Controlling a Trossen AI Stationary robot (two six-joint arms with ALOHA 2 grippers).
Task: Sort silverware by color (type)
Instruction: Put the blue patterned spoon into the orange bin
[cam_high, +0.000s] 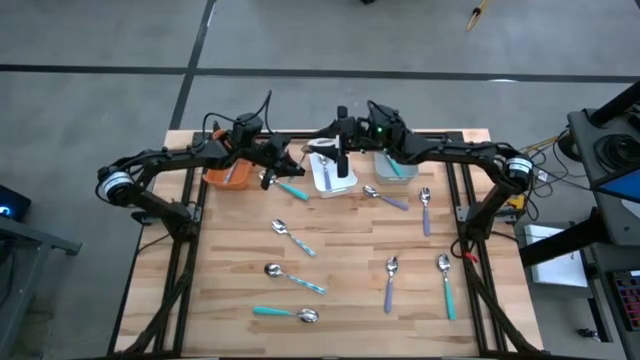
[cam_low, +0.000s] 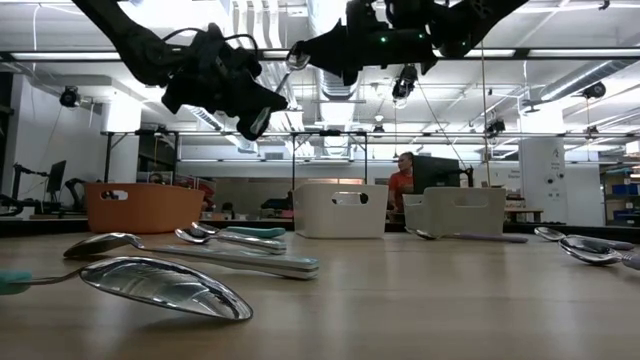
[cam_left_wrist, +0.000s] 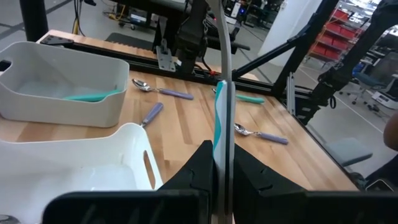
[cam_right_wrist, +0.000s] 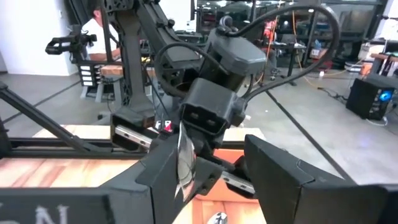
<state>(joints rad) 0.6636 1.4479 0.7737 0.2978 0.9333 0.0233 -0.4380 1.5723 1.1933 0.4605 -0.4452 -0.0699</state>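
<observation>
My left gripper (cam_left_wrist: 222, 155) hangs above the table's far side, between the orange bin (cam_high: 226, 174) and the white bin (cam_high: 335, 172), shut on a teal-striped-handled utensil (cam_left_wrist: 219, 118). The utensil's metal shaft (cam_left_wrist: 227, 50) runs toward my right gripper (cam_right_wrist: 221, 162), which faces the left one above the white bin. The right gripper is open, its fingers on either side of the shiny head (cam_right_wrist: 185, 158). In the low view both grippers (cam_low: 258, 122) (cam_low: 305, 50) are well above the table. Several other spoons lie flat on the table (cam_high: 330, 250). My left gripper pinches the utensil's striped handle (cam_left_wrist: 218, 134) between its two fingers, near the handle's free end. The fingers lie along it. The utensil is lifted clear of the table and sticks out forward past the fingertips. My right gripper: the head lies close beside one finger (cam_right_wrist: 163, 168); I cannot tell whether they touch.
A grey bin (cam_left_wrist: 59, 93) at the far right holds a teal-handled piece (cam_left_wrist: 93, 96). On the table lie a teal spoon (cam_high: 290, 188), purple pieces (cam_high: 386, 197) (cam_high: 425, 210) (cam_high: 390, 282), striped spoons (cam_high: 293, 237) (cam_high: 296, 278) and teal ones (cam_high: 285, 313) (cam_high: 445, 286). A person (cam_low: 402, 180) sits beyond the table.
</observation>
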